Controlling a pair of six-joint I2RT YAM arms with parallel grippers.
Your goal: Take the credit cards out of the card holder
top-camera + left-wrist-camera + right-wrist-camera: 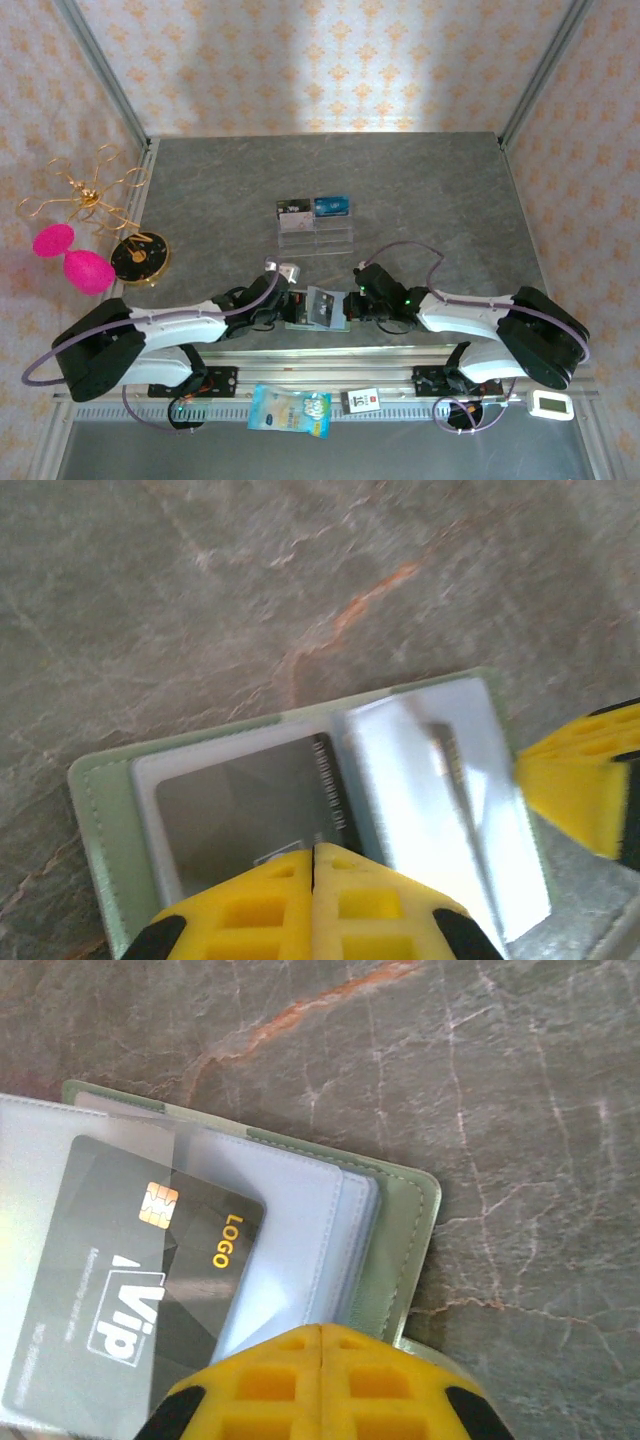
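The sage-green card holder [322,308] lies open on the grey table between my two grippers. In the right wrist view its green cover [405,1225] frames clear pockets, and a dark grey credit card [130,1290] with a gold chip and "LOGO" lettering sits in one pocket. The left wrist view shows the holder's green edge [95,800] and a dark card [250,800] behind clear plastic. My left gripper [315,855] is shut, its tips over the holder's left half. My right gripper [320,1332] is shut too, over the opposite side; one of its yellow fingers [585,780] shows beside the pockets.
A clear acrylic rack [315,238] stands mid-table holding a dark card [293,208] and a blue card [331,206]. A gold wire ornament [90,195], pink shapes [72,255] and a black disc [139,257] sit left. A blue packet [290,410] lies on the near rail.
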